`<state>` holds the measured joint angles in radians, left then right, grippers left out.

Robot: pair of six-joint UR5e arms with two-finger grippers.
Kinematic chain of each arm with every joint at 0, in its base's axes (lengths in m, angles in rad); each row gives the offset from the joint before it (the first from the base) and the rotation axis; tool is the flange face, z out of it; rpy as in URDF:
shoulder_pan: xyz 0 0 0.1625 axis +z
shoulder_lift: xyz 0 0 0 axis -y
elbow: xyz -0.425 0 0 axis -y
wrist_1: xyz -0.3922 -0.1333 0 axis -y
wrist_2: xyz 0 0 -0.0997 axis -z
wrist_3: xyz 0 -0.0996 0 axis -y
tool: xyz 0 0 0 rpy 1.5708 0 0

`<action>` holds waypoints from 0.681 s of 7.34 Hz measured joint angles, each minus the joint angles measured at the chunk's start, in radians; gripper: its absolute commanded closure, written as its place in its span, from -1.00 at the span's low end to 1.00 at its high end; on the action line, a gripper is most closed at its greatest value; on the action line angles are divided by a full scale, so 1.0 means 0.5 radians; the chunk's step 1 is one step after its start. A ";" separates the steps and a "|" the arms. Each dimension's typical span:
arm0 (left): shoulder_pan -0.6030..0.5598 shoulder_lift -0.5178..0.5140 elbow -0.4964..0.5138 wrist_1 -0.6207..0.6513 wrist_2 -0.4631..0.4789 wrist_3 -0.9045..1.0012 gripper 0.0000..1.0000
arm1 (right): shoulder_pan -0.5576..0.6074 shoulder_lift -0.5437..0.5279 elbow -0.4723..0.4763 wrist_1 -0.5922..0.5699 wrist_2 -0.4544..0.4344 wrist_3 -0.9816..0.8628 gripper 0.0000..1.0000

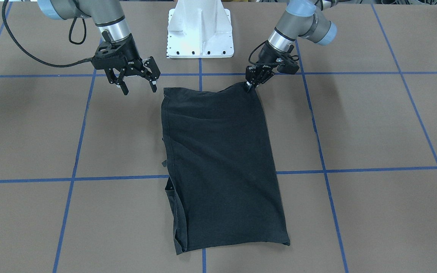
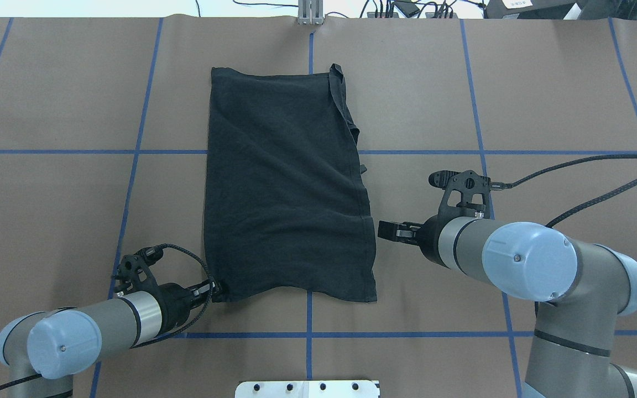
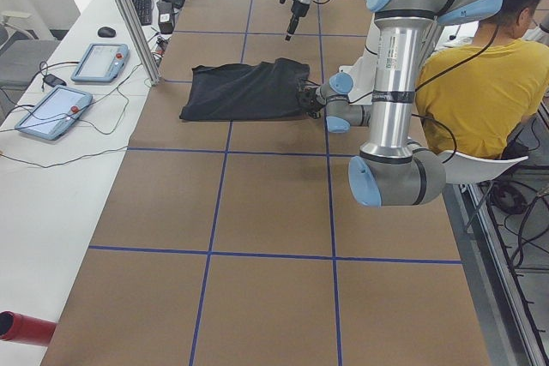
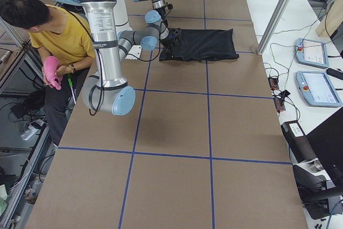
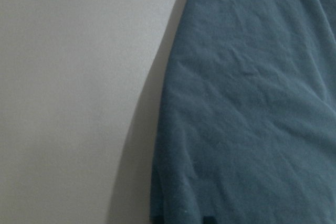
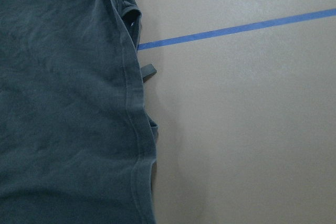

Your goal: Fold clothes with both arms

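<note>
Handling the black T-shirt (image 1: 218, 159) means working with thin, limp cloth. Expect it to be light, to sag from whatever point you lift, and to drag and wrinkle on the table (image 1: 374, 125) rather than slide as one sheet. It lies flat in a long rectangle, apparently folded lengthwise. One short end sits just in front of the white base plate (image 1: 199, 34) and the other lies toward the far side. Doubled hems and a sleeve edge show along the long side nearer your right arm.

Your left gripper (image 1: 252, 86) is still closing its fingers on the near corner on its own side, and the cloth is drawn up to a small peak there. Your right gripper (image 1: 139, 90) hovers empty with its fingers spread apart, just beside the matching near corner and not touching it.

That free corner looks like the place to take hold. Pinch through all the layers at the corner proper so the stack lifts as one, because catching only the top layer would likely peel the fold open. Raise both corners level and together, or the edge between them will probably slump and the fold will land skewed.
</note>
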<state>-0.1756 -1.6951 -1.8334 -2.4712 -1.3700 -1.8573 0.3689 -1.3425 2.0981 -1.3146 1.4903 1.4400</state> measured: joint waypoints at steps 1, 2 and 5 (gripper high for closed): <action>0.003 0.000 -0.002 0.000 0.000 0.001 1.00 | -0.001 0.036 -0.010 -0.002 -0.004 0.040 -0.98; 0.004 0.000 -0.005 0.000 0.000 0.001 1.00 | -0.003 0.108 -0.054 -0.011 -0.011 0.121 -0.96; 0.005 -0.005 -0.008 0.000 0.000 -0.001 1.00 | -0.028 0.441 -0.406 -0.028 -0.057 0.673 -0.68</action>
<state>-0.1734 -1.6975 -1.8376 -2.4713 -1.3699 -1.8576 0.3552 -1.1219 1.8950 -1.3284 1.4616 1.7764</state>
